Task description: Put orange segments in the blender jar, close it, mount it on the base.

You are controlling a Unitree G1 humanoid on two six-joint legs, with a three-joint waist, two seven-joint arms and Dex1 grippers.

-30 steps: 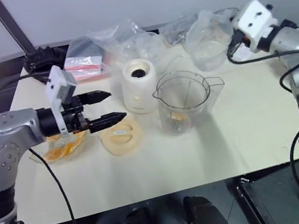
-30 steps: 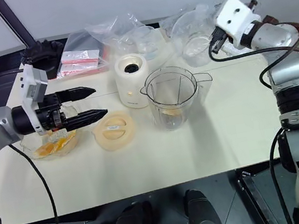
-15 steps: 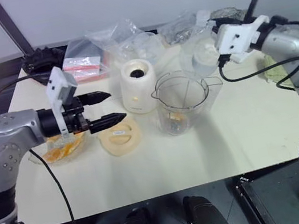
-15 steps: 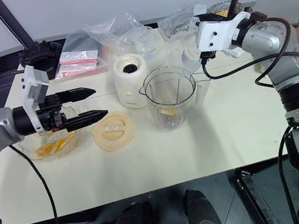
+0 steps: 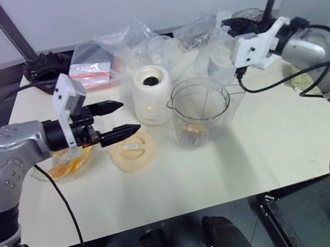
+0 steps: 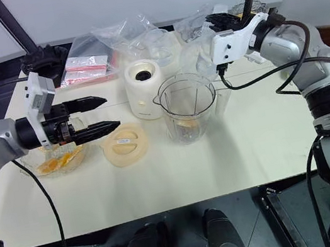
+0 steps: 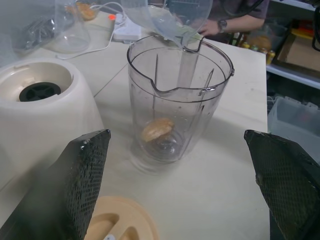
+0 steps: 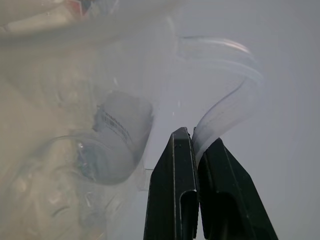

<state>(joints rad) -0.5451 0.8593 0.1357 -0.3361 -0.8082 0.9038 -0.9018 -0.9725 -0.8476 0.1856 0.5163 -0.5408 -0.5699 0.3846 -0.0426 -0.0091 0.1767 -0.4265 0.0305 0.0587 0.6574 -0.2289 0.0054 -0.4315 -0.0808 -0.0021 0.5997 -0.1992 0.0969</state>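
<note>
Left eye view: the blender jar (image 5: 200, 112) stands upright mid-tabletop (image 5: 271, 143), the base (image 5: 152, 95) just beside it, a pale-orange lid (image 5: 133, 150) in front of the base. The lid carries a small label, too small to read. The left gripper (image 5: 116, 118) hovers with jaws apart above the lid, near the base and apart from the jar. Orange segments (image 5: 70, 166) lie in a glass bowl (image 5: 45, 175) under that arm.

Right eye view: the right gripper (image 6: 215, 25) is raised behind the jar, tilting a clear container (image 6: 199, 56) near the jar's rim.

Left wrist view: one segment (image 7: 157, 129) lies at the jar's bottom, between the spread fingers (image 7: 75, 170).

Right wrist view: jaws together, clamped on the clear container's handle (image 8: 225, 112); a printed label (image 8: 117, 127) shows, unreadable.
</note>
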